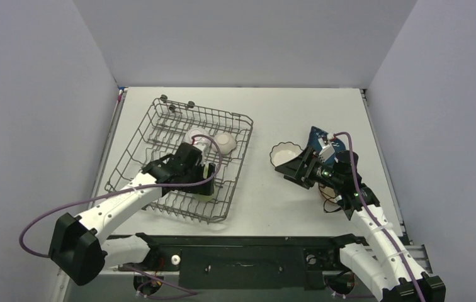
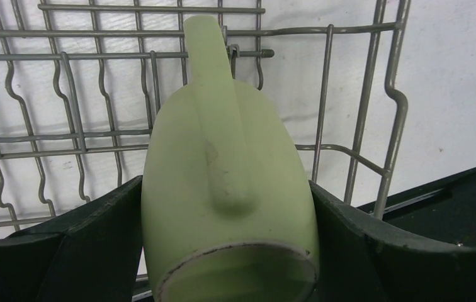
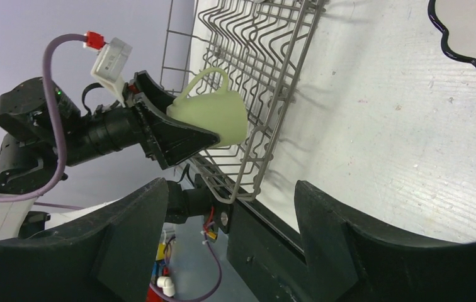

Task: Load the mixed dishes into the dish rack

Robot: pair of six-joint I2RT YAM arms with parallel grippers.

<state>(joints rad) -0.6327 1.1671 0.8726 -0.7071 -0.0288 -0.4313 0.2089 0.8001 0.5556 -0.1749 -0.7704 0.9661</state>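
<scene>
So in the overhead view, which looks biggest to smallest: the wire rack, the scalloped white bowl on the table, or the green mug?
1. the dish rack, by far the largest.
2. the white scalloped bowl.
3. the light green mug, seemingly smallest, but the left claw covers most of it, so that rank is unsure.

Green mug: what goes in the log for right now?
left pincer: shut on light green mug, over dish rack | right pincer: open, empty
</scene>
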